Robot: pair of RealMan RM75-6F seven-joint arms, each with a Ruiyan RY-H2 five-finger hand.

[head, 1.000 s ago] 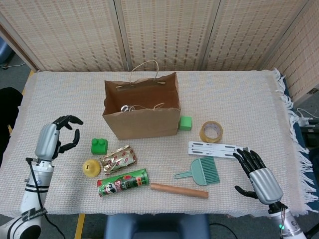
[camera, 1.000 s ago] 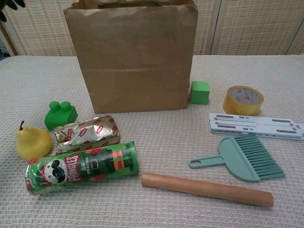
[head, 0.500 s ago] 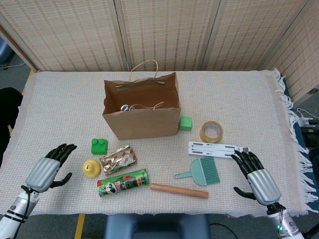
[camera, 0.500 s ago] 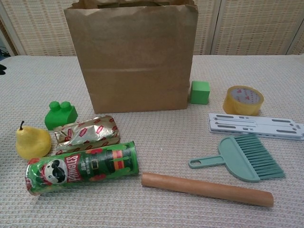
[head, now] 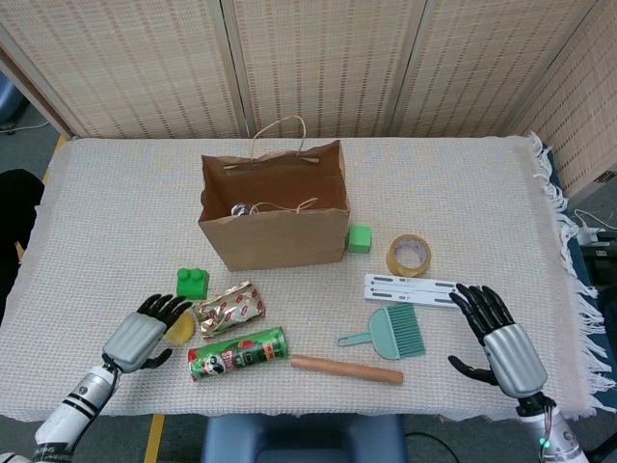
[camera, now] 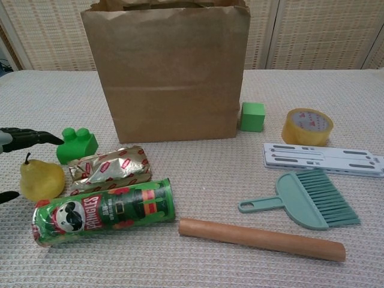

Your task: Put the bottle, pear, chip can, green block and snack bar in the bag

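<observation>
The brown paper bag (head: 275, 231) stands open at mid-table, and something shiny lies inside it (head: 243, 208). A green studded block (head: 192, 282), a foil snack bar (head: 229, 309) and a green chip can (head: 237, 353) on its side lie in front of the bag on the left. My left hand (head: 145, 336) hovers open over the yellow pear (camera: 41, 178), its fingers (camera: 24, 138) spread above the fruit without gripping it. My right hand (head: 501, 338) is open near the front right edge, holding nothing. A green cube (head: 359, 238) sits by the bag's right corner.
A tape roll (head: 408, 255), a white slotted bracket (head: 415, 288), a teal hand brush (head: 390, 333) and a wooden rolling pin (head: 347, 369) lie right of the bag. The fringed cloth edge runs along the right side.
My left hand has dropped from the table's left side and swung right, arriving over the pear. The right hand barely shifted. No object has moved.
</observation>
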